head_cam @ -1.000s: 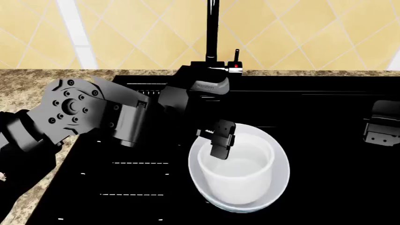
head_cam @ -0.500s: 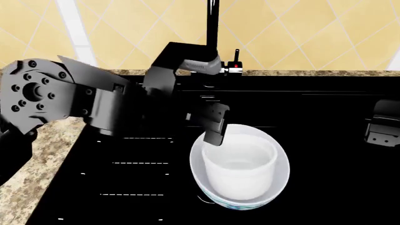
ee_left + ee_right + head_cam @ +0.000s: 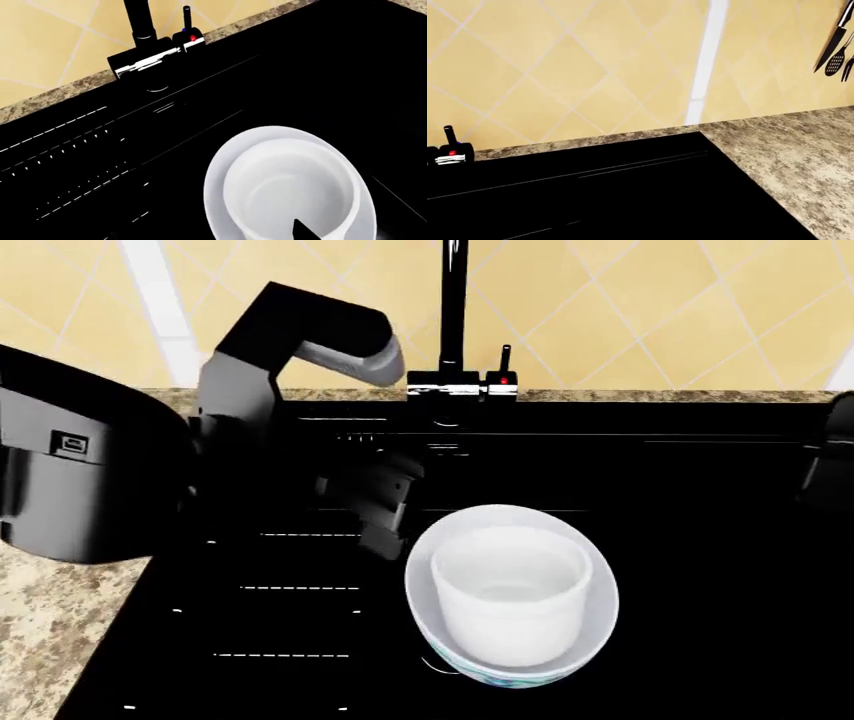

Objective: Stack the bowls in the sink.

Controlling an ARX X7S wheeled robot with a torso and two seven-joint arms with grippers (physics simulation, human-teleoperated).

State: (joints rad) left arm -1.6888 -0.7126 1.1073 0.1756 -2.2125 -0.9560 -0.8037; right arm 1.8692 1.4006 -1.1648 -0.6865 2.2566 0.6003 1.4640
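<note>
I find the black sink (image 3: 694, 570) occupying most of the head view, set into the speckled stone counter (image 3: 67, 640), and I take the nested bowls as my landmark. My left arm (image 3: 94, 480) has risen and pulled back toward the counter side of the bowls over the last second; a second ago its gripper sat at the bowls' rim, and now the left gripper (image 3: 380, 502) hangs just beside them on the drainer side, touching neither. I cannot tell from these views whether its jaws are parted or closed; it carries nothing that I can see. The tall black tap (image 3: 455, 310) stands behind the bowls at the basin's back edge. The floral-banded bowl (image 3: 507, 676) rests in the sink, and the plain white bowl (image 3: 513, 585) sits inside it, upright; the left wrist view confirms one rim within the other. The right gripper is out of sight; its wrist camera shows tiled wall, counter and part of the sink. My judgement: the stack is made, the release is complete, and the withdrawal has not disturbed it.
</note>
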